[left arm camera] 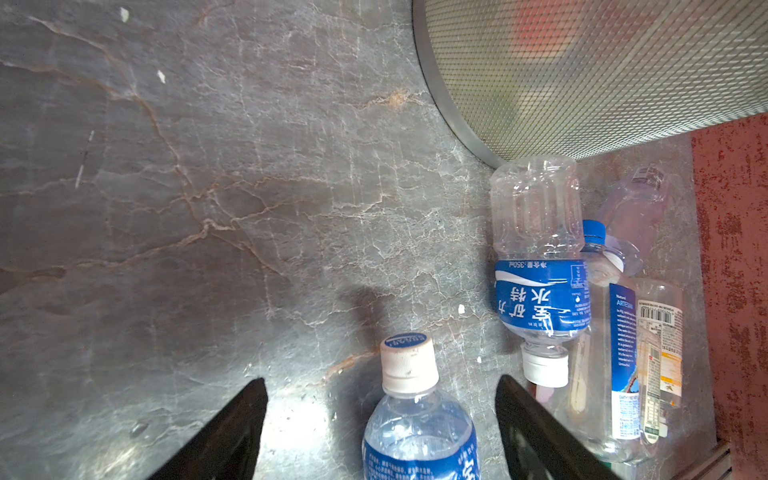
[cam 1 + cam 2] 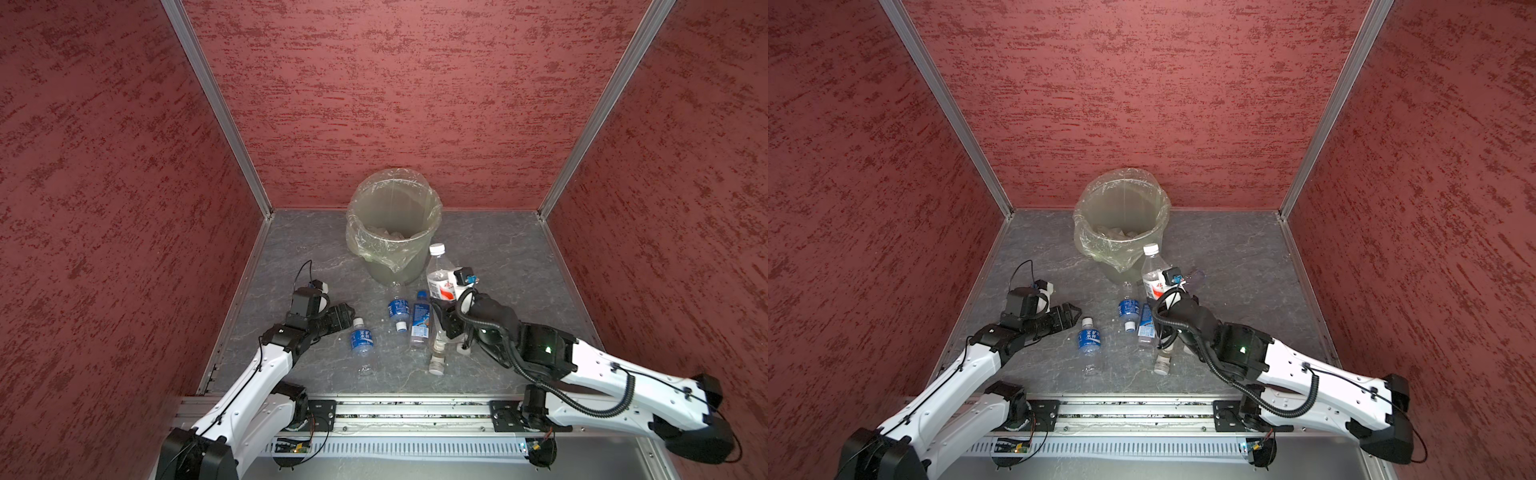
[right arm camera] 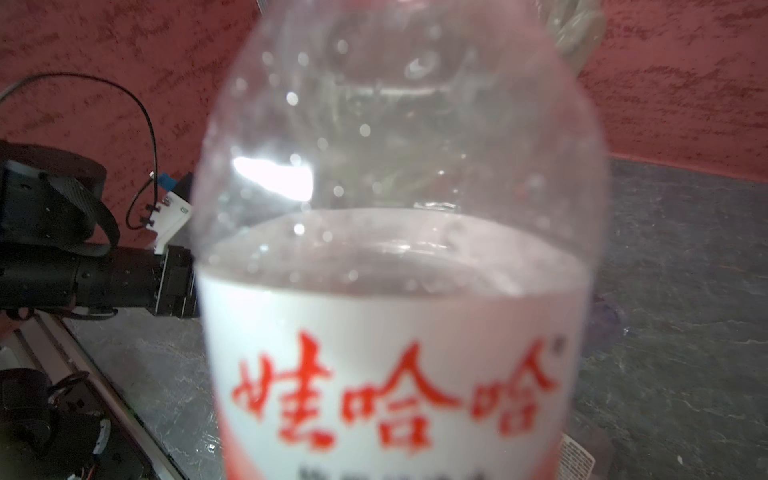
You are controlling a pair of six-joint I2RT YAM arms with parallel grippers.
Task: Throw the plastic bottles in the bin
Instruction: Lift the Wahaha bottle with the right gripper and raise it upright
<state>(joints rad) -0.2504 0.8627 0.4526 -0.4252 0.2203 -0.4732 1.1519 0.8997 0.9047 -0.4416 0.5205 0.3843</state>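
The bin (image 2: 356, 232), with a clear bag over its rim, stands at the back middle; its mesh-patterned wall (image 1: 602, 75) also shows in the left wrist view. My right gripper (image 2: 441, 304) is shut on an upright white-capped bottle with a red-and-white label (image 2: 440, 279), just right of the bin's front; this bottle (image 3: 395, 291) fills the right wrist view and hides the fingers. My left gripper (image 2: 345, 311) is open over a lying blue-labelled bottle (image 2: 361, 341). Its neck (image 1: 409, 365) lies between the black fingers (image 1: 523, 415), touching neither.
Three more bottles lie side by side on the grey floor between the arms: a short blue-labelled one (image 2: 399, 309), a taller blue-capped one (image 2: 420, 321) and a clear one (image 2: 436, 355). Another clear bottle (image 2: 1196, 276) lies behind the right wrist. Red walls enclose three sides.
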